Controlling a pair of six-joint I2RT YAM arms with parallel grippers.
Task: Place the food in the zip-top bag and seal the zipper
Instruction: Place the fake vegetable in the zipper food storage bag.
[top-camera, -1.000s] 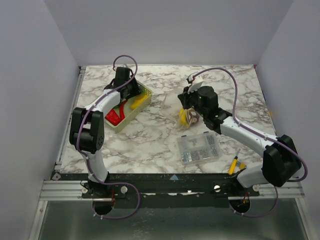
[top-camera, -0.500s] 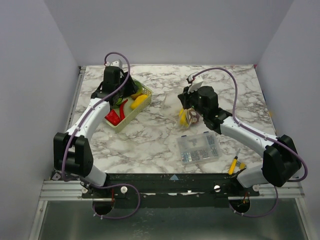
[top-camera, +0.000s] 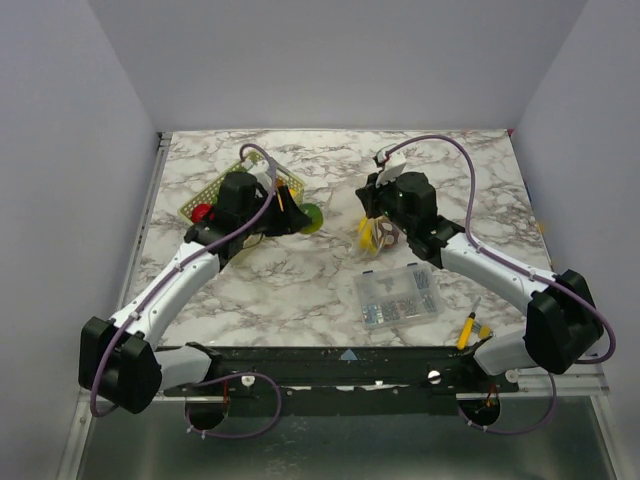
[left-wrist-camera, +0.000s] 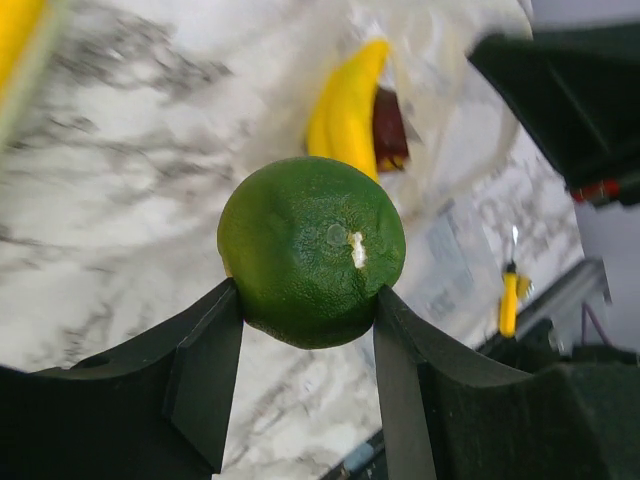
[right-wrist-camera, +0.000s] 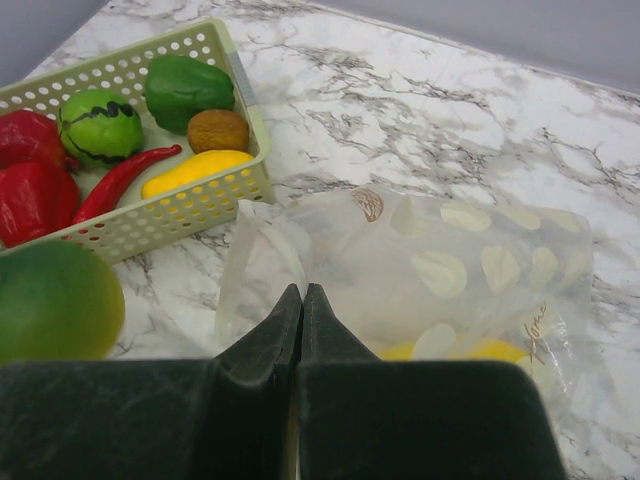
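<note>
Left gripper (left-wrist-camera: 306, 300) pinches a green fruit (left-wrist-camera: 310, 245) over the worktop (left-wrist-camera: 90, 230), between basket (right-wrist-camera: 180, 215) and bag (right-wrist-camera: 450, 260). Right gripper (right-wrist-camera: 301, 290), pressed together, nips the bag's mouth edge. A yellow piece (right-wrist-camera: 480, 350) lies inside the bag. Other food (right-wrist-camera: 100, 125) sits in the basket.

- Top view: the light is bright, even and diffuse, coming from overhead. The marbled surface (top-camera: 330, 290) carries only faint, soft shadows and shows no glare.
- Left wrist view: the green fruit (left-wrist-camera: 312, 250) is sharp and well lit, with a small white highlight on its skin. The marble at the left is blurred.
- Right wrist view: the basket (right-wrist-camera: 190, 205) and the zip-top bag (right-wrist-camera: 420, 260) are in focus, and the film has a mild sheen. The right gripper (right-wrist-camera: 302, 292), close to the lens, is dark and soft.
</note>
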